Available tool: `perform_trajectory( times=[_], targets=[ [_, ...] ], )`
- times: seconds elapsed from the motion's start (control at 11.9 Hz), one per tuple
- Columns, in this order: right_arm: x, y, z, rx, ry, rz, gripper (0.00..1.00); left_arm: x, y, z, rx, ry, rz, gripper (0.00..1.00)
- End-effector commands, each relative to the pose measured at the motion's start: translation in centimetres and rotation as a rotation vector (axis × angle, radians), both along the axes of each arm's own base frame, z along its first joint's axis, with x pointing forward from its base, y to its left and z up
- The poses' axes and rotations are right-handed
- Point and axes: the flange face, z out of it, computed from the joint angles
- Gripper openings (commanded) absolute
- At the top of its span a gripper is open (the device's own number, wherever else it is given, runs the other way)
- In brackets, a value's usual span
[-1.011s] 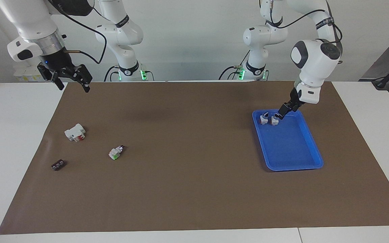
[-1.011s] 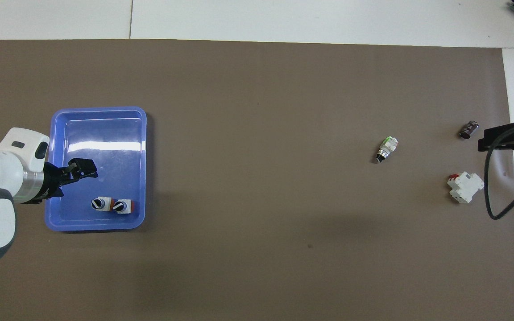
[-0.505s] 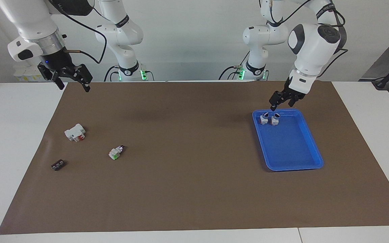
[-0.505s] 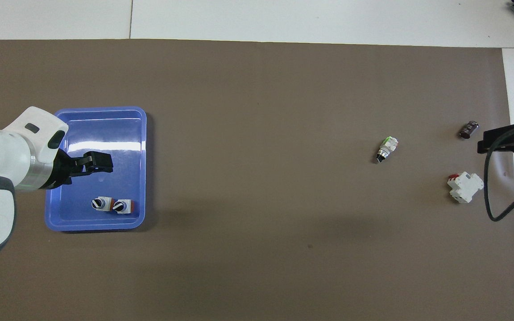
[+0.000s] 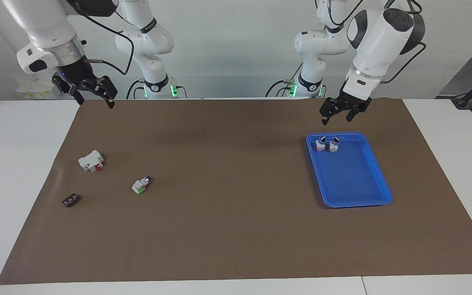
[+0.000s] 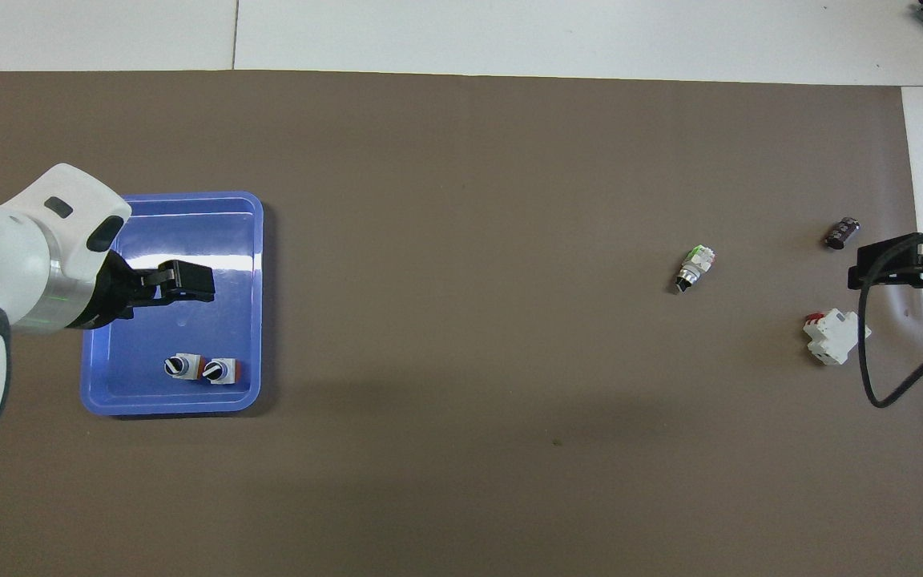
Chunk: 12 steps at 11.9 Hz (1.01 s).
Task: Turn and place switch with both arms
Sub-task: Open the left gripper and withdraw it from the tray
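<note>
Two small white plastic selector switches (image 5: pixel 327 144) with orange blocks and black-and-white knobs stand side by side in the shallow blue plastic tray (image 5: pixel 367 198), at its end nearer the robots. The left gripper (image 5: pixel 336 114) hangs empty above the tray's middle, fingers apart. The right gripper (image 5: pixel 92 96) waits with fingers spread over the brown mat's (image 5: pixel 236 229) side.

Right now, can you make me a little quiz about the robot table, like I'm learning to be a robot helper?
1. True or false: the left gripper is holding a selector switch.
2. How many selector switches stand in the blue tray? A) one B) two C) three
3. Fill in: the switch with the green block lies on the brown ____.

Key
1. False. It hangs open and empty above the tray's middle. The right gripper is open and empty too.
2. B. The two selector switches stand side by side at the tray's end nearest the robots.
3. Mat, near the white block with red.
</note>
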Motion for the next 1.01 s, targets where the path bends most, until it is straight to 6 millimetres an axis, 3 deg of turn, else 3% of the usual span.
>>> perform_trajectory(
  times=[0.0, 0.17, 0.34, 0.42, 0.67, 0.93],
  targets=[
    [-0.4, -0.3, 0.3, -0.009, 0.004, -0.028, 1.00, 2.5, 3.5, 3.6, -0.004, 0.024, -0.002, 0.99],
    [-0.5, -0.3, 0.1, -0.007, 0.006, -0.020, 1.00, 3.2, 5.4, 6.4, 0.009, 0.010, -0.085, 0.99],
    [-0.4, 0.0, 0.1, -0.008, 0.004, -0.022, 1.00, 4.3, 8.5, 7.6, 0.014, 0.029, -0.104, 0.99],
    [-0.4, -0.4, 0.1, -0.007, 0.004, -0.026, 1.00, 4.9, 9.1, 8.0, 0.008, 0.046, -0.126, 0.99],
    [-0.4, -0.7, -0.1, -0.008, -0.011, -0.035, 1.00, 4.2, 9.0, 10.4, 0.010, 0.032, -0.142, 0.99],
    [0.2, -0.8, 0.4, 0.007, -0.015, -0.041, 1.00, 1.3, 8.8, 9.1, 0.009, 0.082, -0.148, 0.99]
  ],
)
